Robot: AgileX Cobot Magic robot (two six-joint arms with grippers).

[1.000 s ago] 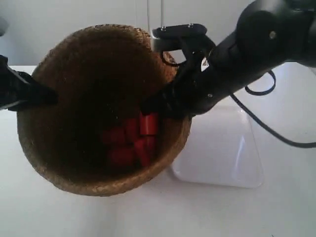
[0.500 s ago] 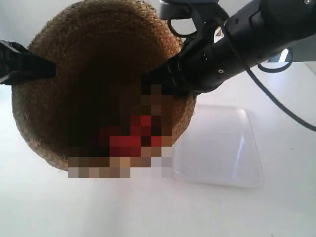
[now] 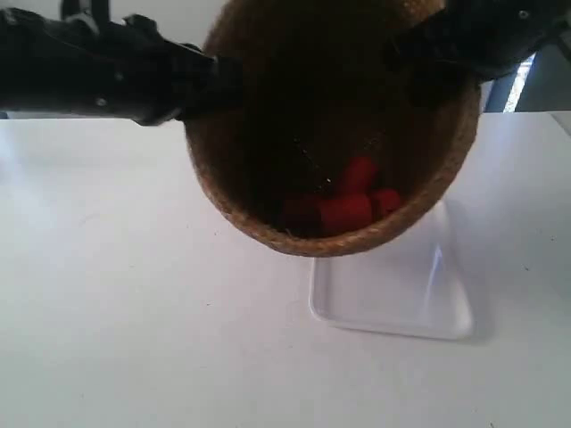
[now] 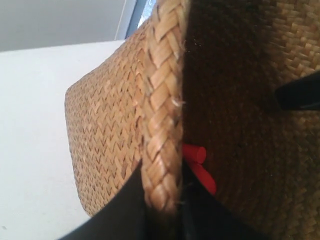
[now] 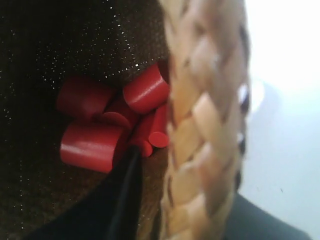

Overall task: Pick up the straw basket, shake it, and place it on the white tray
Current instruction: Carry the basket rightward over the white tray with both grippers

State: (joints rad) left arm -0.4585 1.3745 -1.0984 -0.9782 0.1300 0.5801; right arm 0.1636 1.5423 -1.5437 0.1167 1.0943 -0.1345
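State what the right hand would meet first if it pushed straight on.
The right hand clamps the rim of the basket, so more rim first; its inside finger would probably reach the red pegs next.

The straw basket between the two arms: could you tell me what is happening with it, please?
Both arms hold the straw basket up off the table. The left gripper and the right gripper each pinch its braided rim, one finger inside and one outside, on opposite sides. Red cylinders lie loose in the bottom. The white tray sits on the table below, and the basket is not yet set on it.
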